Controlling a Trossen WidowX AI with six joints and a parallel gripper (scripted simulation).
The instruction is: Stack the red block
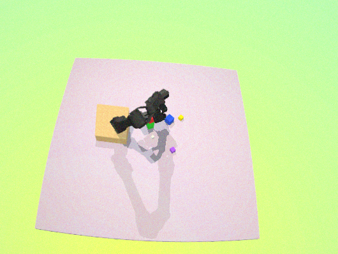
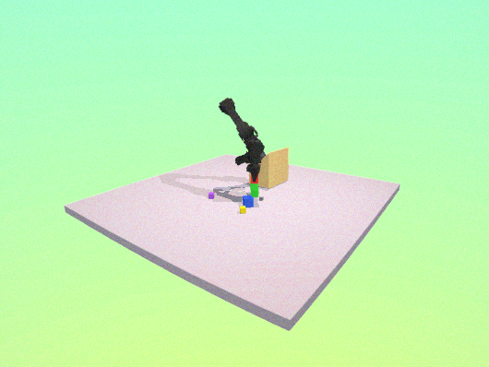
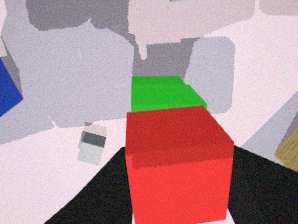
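Observation:
The red block [image 1: 151, 120] [image 2: 251, 180] [image 3: 180, 187] is between the fingers of my gripper [image 2: 254, 177] [image 3: 169, 151], which is shut on it. The green tower [image 1: 150, 126] [image 2: 255, 190] [image 3: 162, 92] stands upright under the red block. In the exterior view the red block's lower edge meets the tower's top, and the two look lined up. In the wrist view the red block covers the near part of the tower's top, so I cannot tell whether they touch or how well they are centred.
A blue block [image 1: 169, 119] [image 2: 248, 201] [image 3: 7, 92] stands near the tower, with a yellow block [image 1: 180, 117] [image 2: 243, 210] beyond it. A purple block [image 1: 172, 150] [image 2: 211, 195], a small pale block [image 1: 152, 136] and a large tan box [image 1: 110, 121] [image 2: 278, 168] [image 3: 291, 150] are also there.

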